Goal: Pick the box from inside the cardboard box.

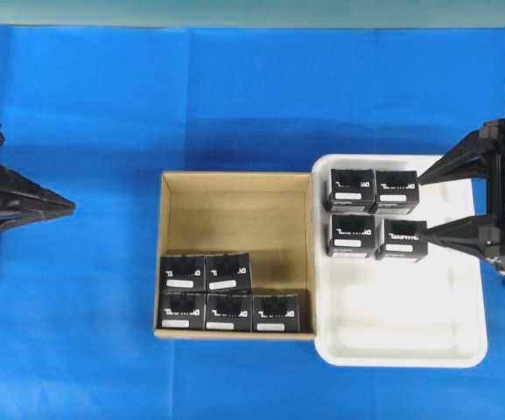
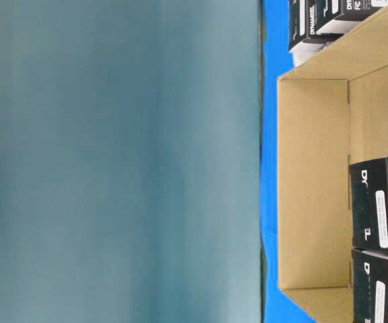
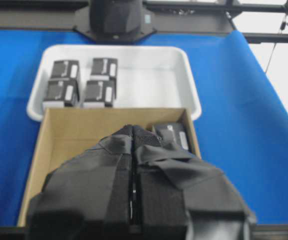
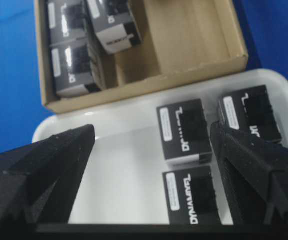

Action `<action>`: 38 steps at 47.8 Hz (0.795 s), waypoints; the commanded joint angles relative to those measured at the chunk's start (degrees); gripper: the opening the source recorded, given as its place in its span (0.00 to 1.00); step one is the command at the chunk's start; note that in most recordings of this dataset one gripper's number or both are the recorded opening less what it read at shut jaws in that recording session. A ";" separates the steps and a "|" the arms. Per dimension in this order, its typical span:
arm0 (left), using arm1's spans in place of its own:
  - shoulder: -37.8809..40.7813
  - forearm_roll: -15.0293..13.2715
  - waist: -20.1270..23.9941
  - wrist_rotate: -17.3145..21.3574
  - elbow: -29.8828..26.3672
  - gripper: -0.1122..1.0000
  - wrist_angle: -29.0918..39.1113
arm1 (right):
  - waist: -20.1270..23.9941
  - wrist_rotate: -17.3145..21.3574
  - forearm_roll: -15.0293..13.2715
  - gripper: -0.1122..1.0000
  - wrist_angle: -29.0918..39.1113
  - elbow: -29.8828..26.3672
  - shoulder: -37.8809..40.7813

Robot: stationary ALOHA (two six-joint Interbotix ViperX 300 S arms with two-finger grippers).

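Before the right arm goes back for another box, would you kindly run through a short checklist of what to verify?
1. Right hand open, holding nothing: ok.
2. Left hand shut, clear of the cardboard box: ok.
3. Boxes left in the carton, five along its near side, e.g. this box: ok.
4. White tray has free space: ok.
5. Four delivered boxes sit inside the tray: ok.
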 commanded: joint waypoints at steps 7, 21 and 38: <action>0.44 0.09 -0.09 0.00 -1.58 0.07 -0.26 | 0.35 0.00 0.18 0.97 -0.88 -0.26 -0.18; 0.44 0.09 -0.09 0.09 -1.58 0.07 -0.26 | 0.88 0.18 0.18 0.97 -3.16 -0.26 -1.85; 0.44 0.09 -0.09 0.26 -1.58 0.07 -0.26 | 1.23 0.09 0.18 0.97 -4.39 0.26 -3.87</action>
